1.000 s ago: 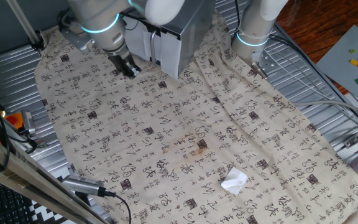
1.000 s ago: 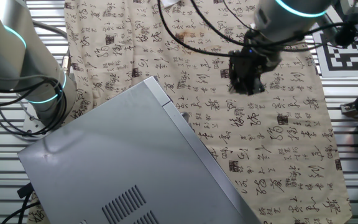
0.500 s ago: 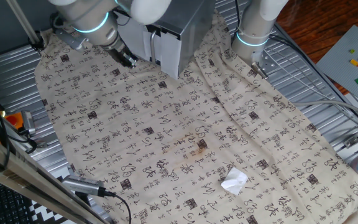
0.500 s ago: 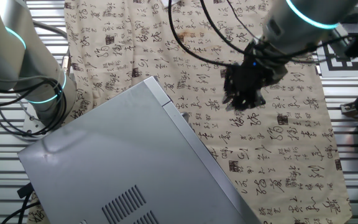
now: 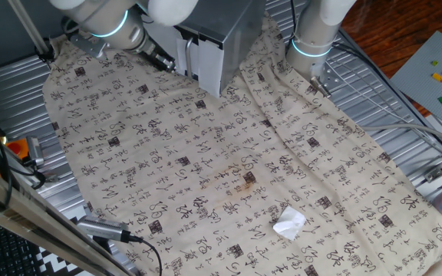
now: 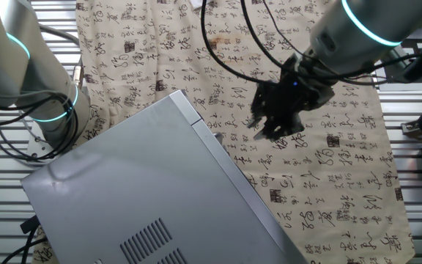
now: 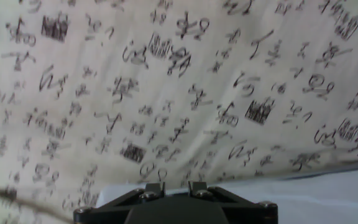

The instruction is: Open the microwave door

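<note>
Jaws' opening cannot be told; the gripper [image 6: 269, 125] holds nothing visible.
One microwave [image 6: 152, 213] at the desk's [image 5: 229, 184] 12 o'clock edge, its one door [image 5: 192, 61] shut; gripper at its 9 o'clock, near. One crumpled white paper [image 5: 289, 222] at 5 o'clock.

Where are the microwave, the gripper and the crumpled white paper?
microwave [image 6: 145, 198], the other fixed view, silver top panel.
gripper [image 6: 266, 125], the other fixed view, black fingertips.
crumpled white paper [image 5: 289, 222], one fixed view, its middle.
</note>
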`<state>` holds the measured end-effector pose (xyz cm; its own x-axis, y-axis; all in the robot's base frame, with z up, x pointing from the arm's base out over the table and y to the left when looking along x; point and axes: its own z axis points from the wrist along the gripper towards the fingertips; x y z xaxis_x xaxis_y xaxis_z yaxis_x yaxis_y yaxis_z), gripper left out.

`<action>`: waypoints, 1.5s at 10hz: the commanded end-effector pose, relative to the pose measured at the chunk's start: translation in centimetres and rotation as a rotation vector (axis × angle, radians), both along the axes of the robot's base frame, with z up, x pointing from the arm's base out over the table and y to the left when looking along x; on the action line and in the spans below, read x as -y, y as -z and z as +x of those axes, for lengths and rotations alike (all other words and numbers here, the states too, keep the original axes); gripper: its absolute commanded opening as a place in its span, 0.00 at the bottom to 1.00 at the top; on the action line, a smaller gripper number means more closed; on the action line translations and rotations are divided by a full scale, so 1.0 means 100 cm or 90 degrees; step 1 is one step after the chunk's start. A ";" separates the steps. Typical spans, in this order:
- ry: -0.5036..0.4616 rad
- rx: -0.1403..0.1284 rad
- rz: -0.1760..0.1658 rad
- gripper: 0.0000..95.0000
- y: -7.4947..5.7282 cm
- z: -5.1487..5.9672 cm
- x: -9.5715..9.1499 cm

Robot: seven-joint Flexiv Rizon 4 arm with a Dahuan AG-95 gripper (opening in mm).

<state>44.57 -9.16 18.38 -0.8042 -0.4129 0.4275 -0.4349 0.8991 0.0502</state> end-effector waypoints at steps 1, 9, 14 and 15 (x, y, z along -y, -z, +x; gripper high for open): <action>0.003 -0.008 -0.010 0.40 -0.002 -0.013 0.004; 0.006 -0.029 -0.019 0.40 -0.011 -0.047 0.015; 0.004 -0.031 -0.021 0.20 -0.011 -0.060 0.014; 0.004 -0.031 -0.021 0.20 -0.010 -0.061 0.013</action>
